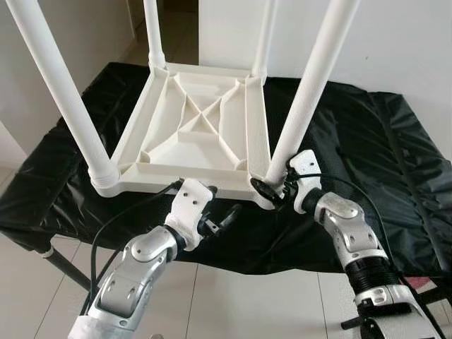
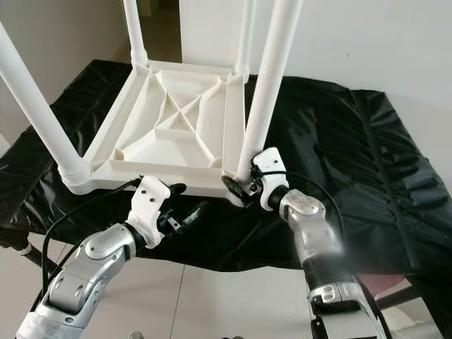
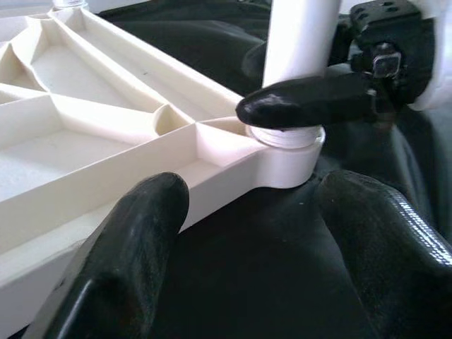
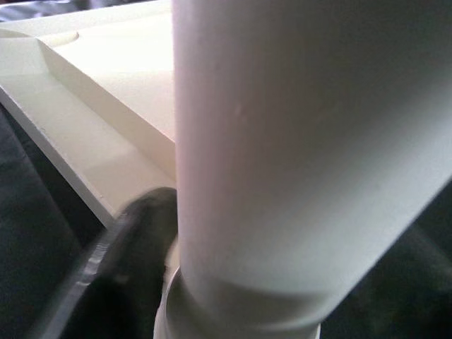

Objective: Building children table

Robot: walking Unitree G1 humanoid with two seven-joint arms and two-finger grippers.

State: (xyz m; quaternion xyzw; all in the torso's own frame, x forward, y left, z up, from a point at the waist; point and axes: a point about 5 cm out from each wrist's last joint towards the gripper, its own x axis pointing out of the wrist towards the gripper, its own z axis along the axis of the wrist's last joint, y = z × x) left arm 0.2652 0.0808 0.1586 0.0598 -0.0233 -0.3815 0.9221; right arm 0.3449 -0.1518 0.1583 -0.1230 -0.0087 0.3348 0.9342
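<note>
Left eye view: white table lies upside down on black sheet, four legs up. Right gripper is clamped on near-right leg at its base socket. Left gripper hovers below table's near edge, fingers spread, empty.
Left wrist view: two left fingers apart over the sheet, table corner between; a right finger presses on the leg.
Right wrist view: leg close up, one finger beside it.
</note>
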